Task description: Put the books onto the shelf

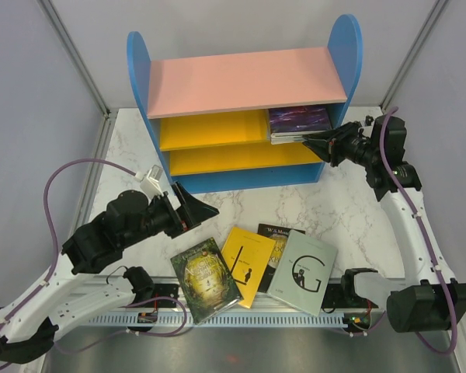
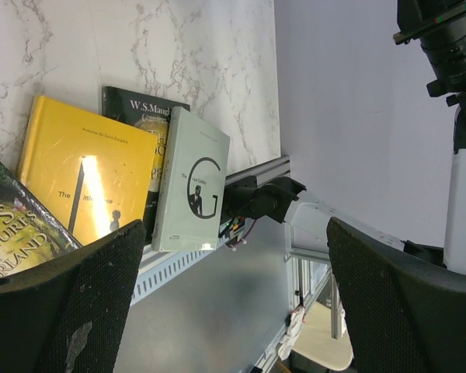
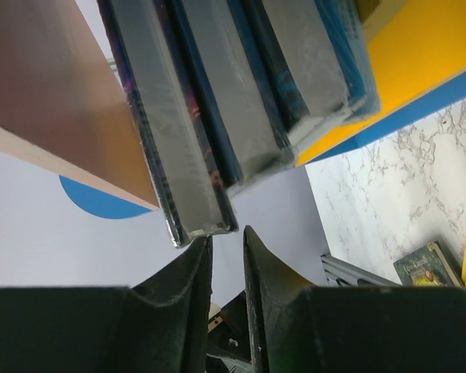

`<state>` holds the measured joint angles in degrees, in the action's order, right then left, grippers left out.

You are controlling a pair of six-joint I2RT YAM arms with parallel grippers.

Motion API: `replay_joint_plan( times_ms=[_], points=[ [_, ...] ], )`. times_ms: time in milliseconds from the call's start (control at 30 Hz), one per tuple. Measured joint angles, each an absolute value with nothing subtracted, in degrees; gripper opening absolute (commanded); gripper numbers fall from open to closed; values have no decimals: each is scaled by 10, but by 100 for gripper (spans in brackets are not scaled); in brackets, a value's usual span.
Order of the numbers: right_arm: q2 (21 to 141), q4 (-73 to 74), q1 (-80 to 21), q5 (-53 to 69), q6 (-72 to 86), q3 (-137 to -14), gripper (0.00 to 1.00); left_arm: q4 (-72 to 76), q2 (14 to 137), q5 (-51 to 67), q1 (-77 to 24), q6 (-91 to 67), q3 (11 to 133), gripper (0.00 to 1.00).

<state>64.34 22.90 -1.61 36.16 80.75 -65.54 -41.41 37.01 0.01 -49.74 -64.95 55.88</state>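
My right claw (image 3: 225, 237) sits at the right end of the shelf's (image 1: 241, 81) upper board. Its tips are nearly together, with a thin slit and nothing in it. They are right at the near corner of the purple book (image 1: 299, 120), which tops a flat stack straight ahead, page edges facing me. I cannot tell whether they touch. My left claw (image 1: 198, 206) is spread wide and empty. Below and behind it, toward my bases, four books lie flat and face up: green (image 1: 206, 276), yellow (image 1: 248, 264), black (image 1: 276, 233) and grey (image 1: 301, 272). Their long axes run from near edge toward shelf, fanned — green's top leaning left, grey's right. I judge the left claw nearer, green first.
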Motion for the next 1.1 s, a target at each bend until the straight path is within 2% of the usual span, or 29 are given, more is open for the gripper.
replay_joint_plan(
  times_ms=[267,367,500,533,667,800,933,1100],
  points=[
    [657,210,-16,363,797,-661,27,-414,378,1,-497,-649,559,100],
    [648,217,-16,364,792,-660,36,-414,376,1,-497,-649,559,100],
    [608,222,-16,378,764,-658,60,-414,378,8,-497,-641,559,100],
    [589,227,-16,384,751,-655,64,-414,382,15,-497,-636,559,100],
    [501,283,-16,406,658,-625,68,-408,435,55,-496,-614,559,100],
    [444,369,-26,413,555,-534,74,-398,530,88,-496,-587,557,100],
    [456,439,-90,388,505,-431,76,-393,593,93,-494,-570,530,100],
    [473,444,-250,322,510,-389,77,-390,657,96,-480,-559,505,99]
  ],
)
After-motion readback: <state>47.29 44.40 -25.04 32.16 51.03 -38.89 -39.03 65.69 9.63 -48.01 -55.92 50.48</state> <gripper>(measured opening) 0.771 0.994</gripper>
